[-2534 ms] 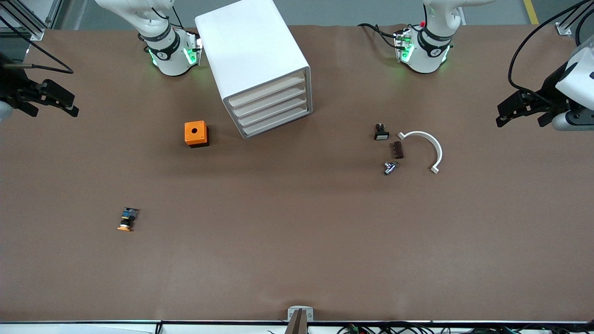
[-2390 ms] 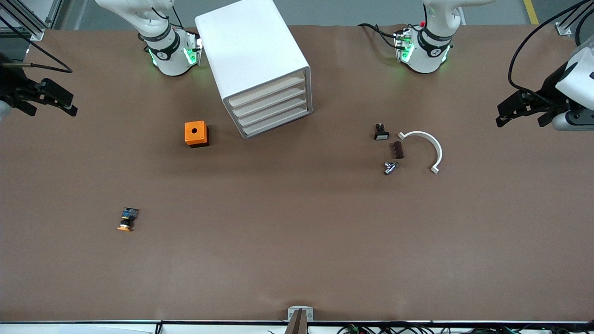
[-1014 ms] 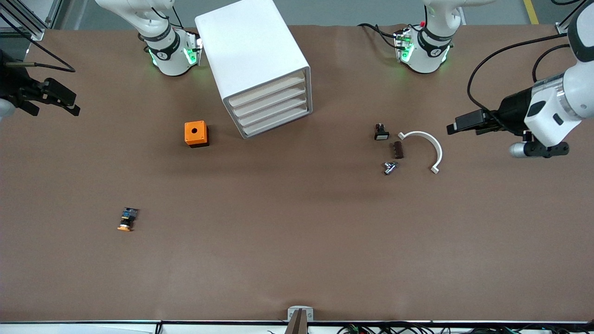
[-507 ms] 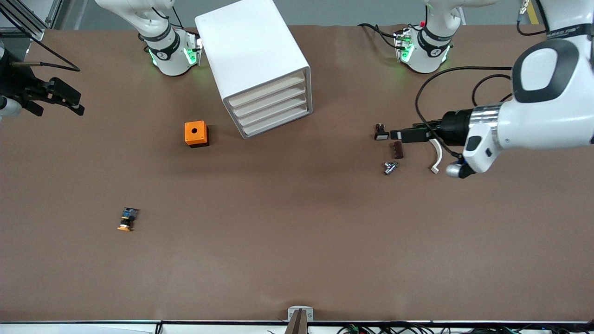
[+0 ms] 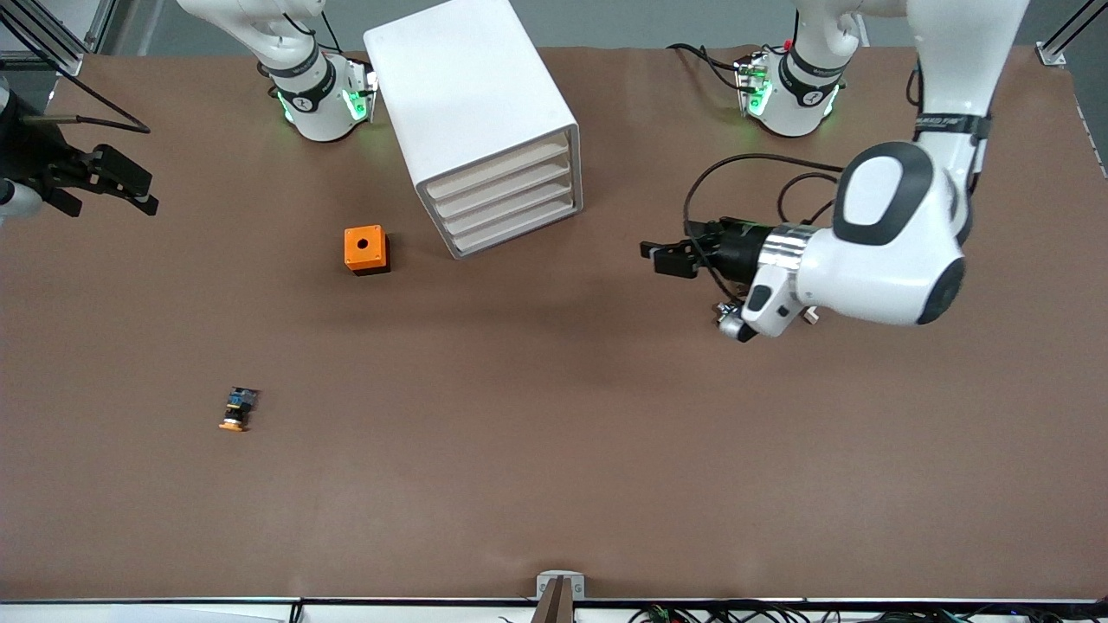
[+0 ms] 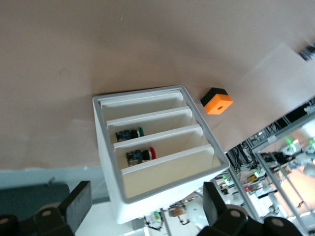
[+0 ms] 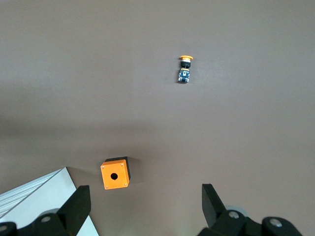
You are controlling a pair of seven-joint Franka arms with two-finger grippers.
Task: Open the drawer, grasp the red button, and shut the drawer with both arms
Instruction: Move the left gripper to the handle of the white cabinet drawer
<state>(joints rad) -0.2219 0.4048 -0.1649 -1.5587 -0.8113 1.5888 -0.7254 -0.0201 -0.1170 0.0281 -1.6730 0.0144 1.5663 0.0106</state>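
Left hand (image 5: pixel 662 257) open facing cabinet (image 5: pixel 485 130) — button (image 6: pixel 141 155) inside, right hand (image 5: pixel 130 186) open.

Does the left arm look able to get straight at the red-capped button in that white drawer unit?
Probably yes. The red-capped button lies inside the drawer unit, whose compartments are open, and the open left gripper is still clear of its front.

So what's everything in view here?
cabinet: one, white, between the arms' bases
red button: one, red cap, inside a cabinet compartment
green button: one, green cap, in the adjoining compartment
orange box: one, orange with a hole, beside the cabinet
orange button: one, orange cap, nearer the camera than the box
left gripper: black, open, over the table beside the cabinet
right gripper: black, open, waiting at its end of the table
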